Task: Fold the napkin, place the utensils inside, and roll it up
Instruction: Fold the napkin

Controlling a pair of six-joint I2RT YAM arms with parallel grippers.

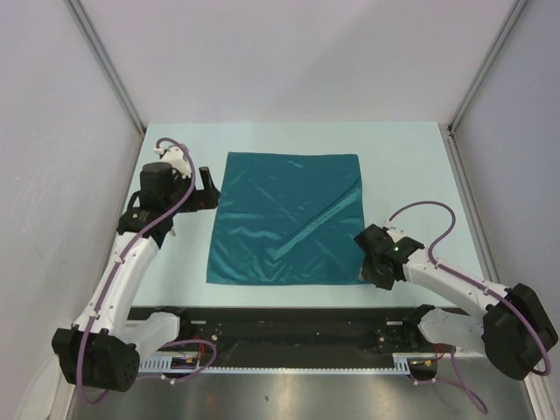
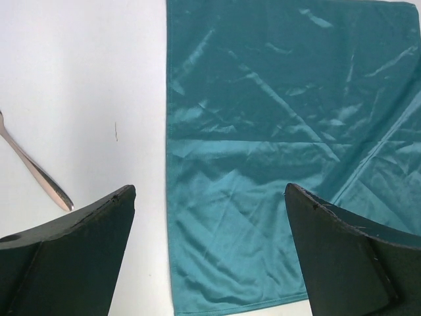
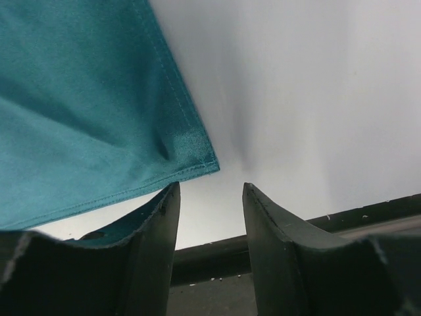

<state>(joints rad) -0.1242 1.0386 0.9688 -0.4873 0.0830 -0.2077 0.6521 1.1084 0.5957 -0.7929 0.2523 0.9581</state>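
Top external view: a dark teal, shiny, thin cloth napkin [image 1: 287, 219] lies flat and spread open on the pale table [image 1: 420, 166]. It has many small creases and one long fold line that slants across it.

The left gripper [image 1: 208, 188] is just beside the napkin's left edge, near the far corner. In the left wrist view, the left gripper [image 2: 209, 189] is spread very wide and has nothing in it. The napkin [image 2: 289, 131] fills the space ahead. A thin silver metal utensil [image 2: 36, 172] lies on the table off to one side, apart from the napkin. Only its handle shows, so I cannot tell which kind it is.

The right gripper [image 1: 367, 269] is at the napkin's near right corner. In the right wrist view, the right gripper [image 3: 210, 197] is open just a little, with a small gap. Nothing is between its fingers [image 3: 276, 224]. The napkin corner [image 3: 191, 155] lies just past the tips.
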